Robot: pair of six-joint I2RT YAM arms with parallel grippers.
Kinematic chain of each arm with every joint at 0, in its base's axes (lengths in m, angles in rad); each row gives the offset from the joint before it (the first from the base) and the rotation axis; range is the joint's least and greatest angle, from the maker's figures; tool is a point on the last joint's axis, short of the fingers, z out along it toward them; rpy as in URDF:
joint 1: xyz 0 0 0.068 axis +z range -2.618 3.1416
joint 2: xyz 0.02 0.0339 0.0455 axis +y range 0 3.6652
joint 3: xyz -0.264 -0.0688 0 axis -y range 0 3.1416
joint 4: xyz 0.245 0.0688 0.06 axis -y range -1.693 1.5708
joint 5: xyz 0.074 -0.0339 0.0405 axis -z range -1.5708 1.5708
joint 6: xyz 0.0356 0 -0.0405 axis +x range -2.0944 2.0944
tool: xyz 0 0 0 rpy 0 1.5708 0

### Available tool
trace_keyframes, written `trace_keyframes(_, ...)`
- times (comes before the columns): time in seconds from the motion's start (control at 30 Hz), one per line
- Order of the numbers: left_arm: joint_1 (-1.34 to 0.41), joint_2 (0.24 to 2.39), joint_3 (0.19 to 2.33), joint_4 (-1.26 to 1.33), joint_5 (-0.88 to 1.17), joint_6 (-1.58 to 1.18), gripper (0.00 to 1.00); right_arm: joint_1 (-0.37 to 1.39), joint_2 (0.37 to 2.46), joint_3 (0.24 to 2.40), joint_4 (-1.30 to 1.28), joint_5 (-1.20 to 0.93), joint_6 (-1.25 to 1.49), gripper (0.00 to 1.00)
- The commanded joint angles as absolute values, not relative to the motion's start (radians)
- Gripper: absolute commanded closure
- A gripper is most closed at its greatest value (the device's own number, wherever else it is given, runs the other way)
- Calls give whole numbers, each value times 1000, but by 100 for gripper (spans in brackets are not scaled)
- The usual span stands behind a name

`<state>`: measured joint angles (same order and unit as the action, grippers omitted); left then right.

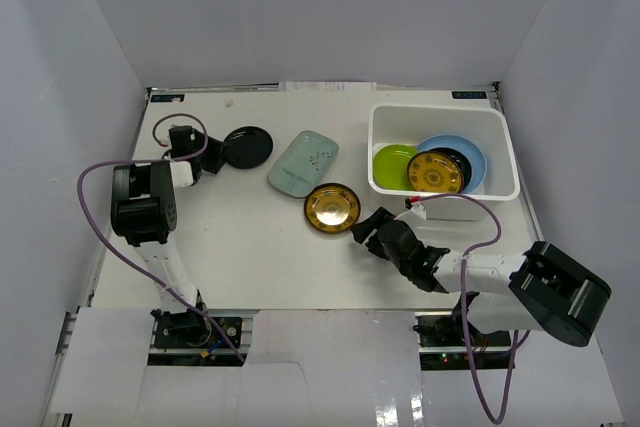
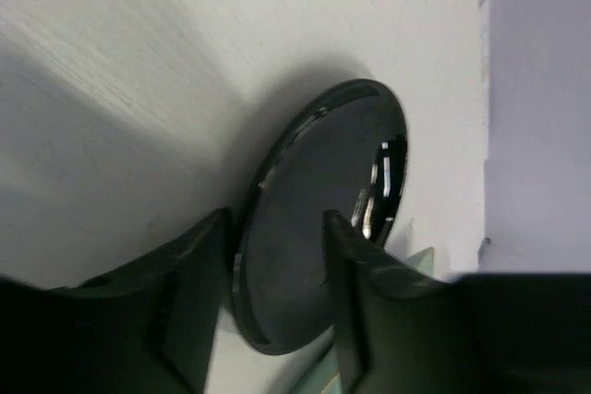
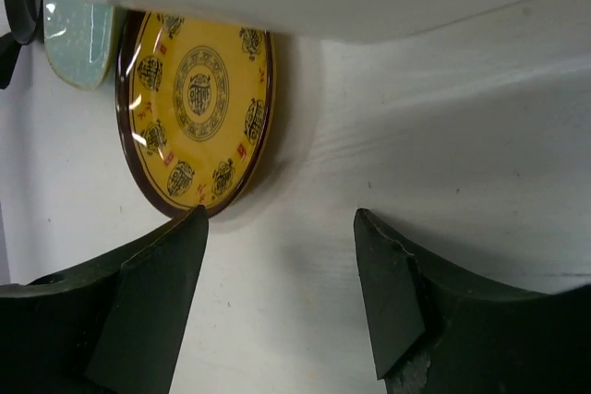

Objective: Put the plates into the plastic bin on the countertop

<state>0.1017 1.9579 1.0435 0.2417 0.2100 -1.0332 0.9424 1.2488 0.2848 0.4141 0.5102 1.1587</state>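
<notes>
Grey-white walls (image 1: 320,7) box in your off-white countertop (image 1: 250,257). Your left gripper (image 2: 275,219) stands with its jaws apart, astride the near rim of the black plate (image 2: 332,163): one finger is just outside the edge and the other lies over the glossy face. You cannot tell from the wrist view whether either finger touches the plate. That plate is on the countertop at the far left, outside the bin (image 1: 440,112).

Your right gripper (image 3: 279,217) is spread wide and holds nothing, with bare countertop between its fingers. Just ahead of its left fingertip you have the rim of the gold plate (image 3: 199,103), lying flat near the table's middle. Beyond it, between the gold and black plates, lies the grey-green dish (image 1: 303,163).

At the far right, the bin holds four plates: a lime-green plate (image 1: 392,164), a blue plate (image 1: 472,152), another black plate, and a second gold-centred plate (image 1: 437,172) overlapping them all.
</notes>
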Motion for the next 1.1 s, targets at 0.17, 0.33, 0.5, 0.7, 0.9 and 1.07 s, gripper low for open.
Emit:
trace_keyframes(0.17,101,1982,1083,207,183,-979,76,904,1429,342,620,476,1239,34)
trace_keyframes(0.33,104,1939,1074,193,152,-908,100,891,1555,362,718,485,1284,39)
trace_keyframes(0.5,106,1910,1049,179,146,-894,100,873,1595,373,767,489,1287,74)
trace_keyframes(0.7,114,1718,960,187,155,-916,100,903,1504,318,761,431,1178,92)
trace_keyframes(0.9,114,1440,872,193,176,-954,100,1005,1206,290,580,465,1089,92)
trace_keyframes(1.07,92,1287,865,204,259,-979,100,1011,953,421,416,469,802,92)
